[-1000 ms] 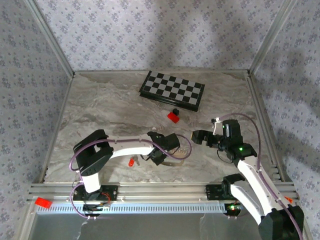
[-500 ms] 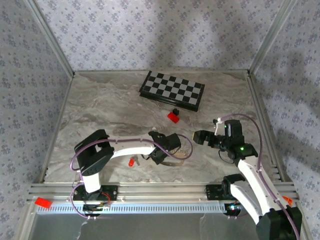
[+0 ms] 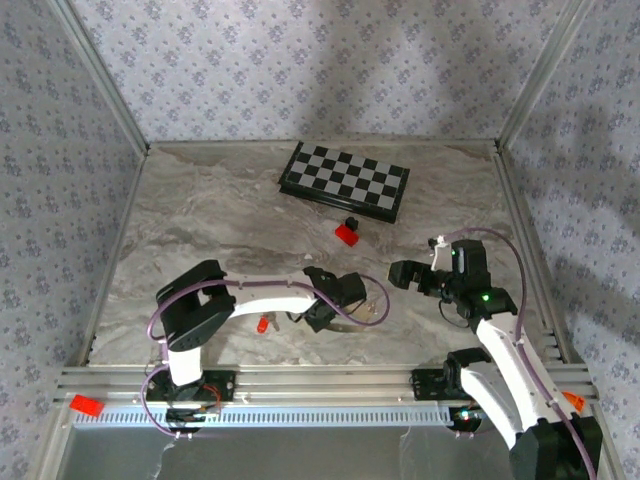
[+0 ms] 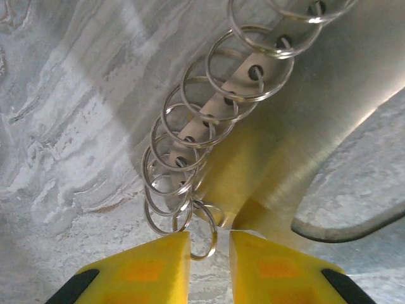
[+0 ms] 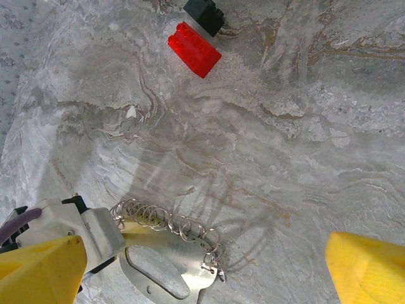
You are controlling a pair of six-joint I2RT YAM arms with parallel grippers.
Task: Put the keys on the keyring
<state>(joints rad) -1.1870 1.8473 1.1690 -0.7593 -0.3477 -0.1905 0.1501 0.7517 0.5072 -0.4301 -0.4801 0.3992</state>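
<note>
From above, the tiny red-orange key (image 3: 262,324) lies on open grey marbled tabletop (image 3: 220,220) beside the left tool (image 3: 318,315); its wrist view shows yellow tips (image 4: 152,263) nearly shut around one ring of the silvery keyring (image 4: 190,145), hold unclear; the right wrist view shows the right tool (image 5: 202,266) wide open and empty, its tips cut off.

Grey-white veined stone look on table (image 4: 69,126); smooth, faint sheen.
On keyring (image 4: 204,120): thin silvery wire rings, polished, glinting.
Under the rings, plate (image 4: 297,126) of bare metal, satin-smooth, mirroring yellow.
On left gripper (image 4: 209,247): pads (image 4: 142,269) in yellow plastic, smooth, semi-matt.
Glossy plastic for red block (image 5: 194,49); duller plastic for black piece (image 5: 204,15).
Red-orange, plastic-looking head on key (image 3: 262,324); finish too small to judge.
Matt printed covering on walls (image 3: 300,70).
Pale matt metal for front rail (image 3: 300,380).
</note>
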